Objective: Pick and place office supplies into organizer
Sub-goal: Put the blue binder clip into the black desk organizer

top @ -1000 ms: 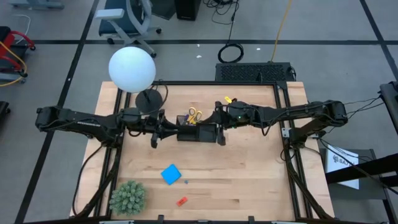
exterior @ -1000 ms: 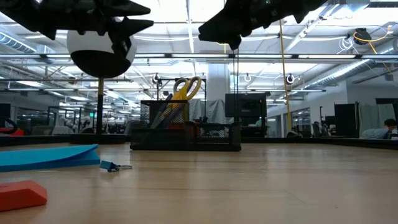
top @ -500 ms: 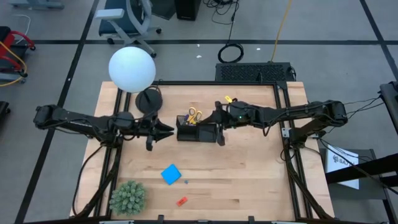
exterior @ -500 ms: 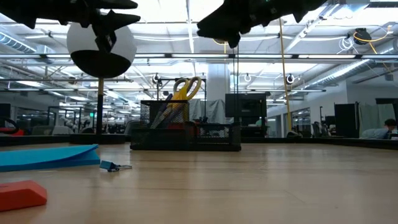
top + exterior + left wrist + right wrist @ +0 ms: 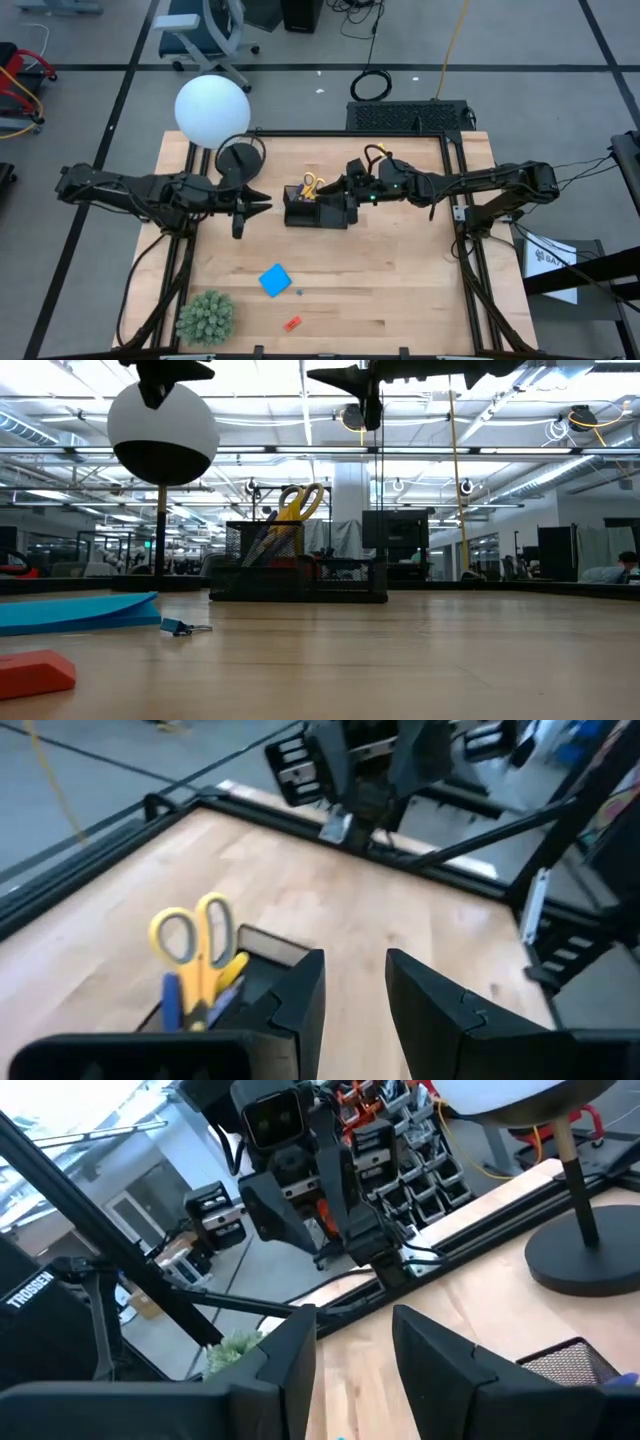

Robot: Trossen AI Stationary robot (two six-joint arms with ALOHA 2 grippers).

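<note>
The black mesh organizer (image 5: 318, 210) stands mid-table, with the yellow-handled scissors (image 5: 195, 935) upright in its taller section beside a blue pen (image 5: 170, 1002) and a yellow pen (image 5: 228, 972). On the near part of the table lie a blue note pad (image 5: 275, 280), a small clip (image 5: 299, 293) and a red piece (image 5: 292, 323). My left gripper (image 5: 265, 205) hangs open, left of and above the organizer, with nothing between its fingers (image 5: 300, 990). My right gripper (image 5: 348, 197) hovers open over the organizer's right end, also with nothing between its fingers (image 5: 430, 1355).
A lamp with a white globe (image 5: 212, 110) and a round black base (image 5: 238, 160) stands at the far left, close to my left arm. A green spiky plant (image 5: 206, 316) sits at the near left corner. Bare wood lies to the right of the note pad.
My left gripper has drawn back from the organizer toward the table's left edge and risen, tipping up closer to level. My right gripper has rolled about its own axis and risen a little over the organizer. The supplies have kept their places.
</note>
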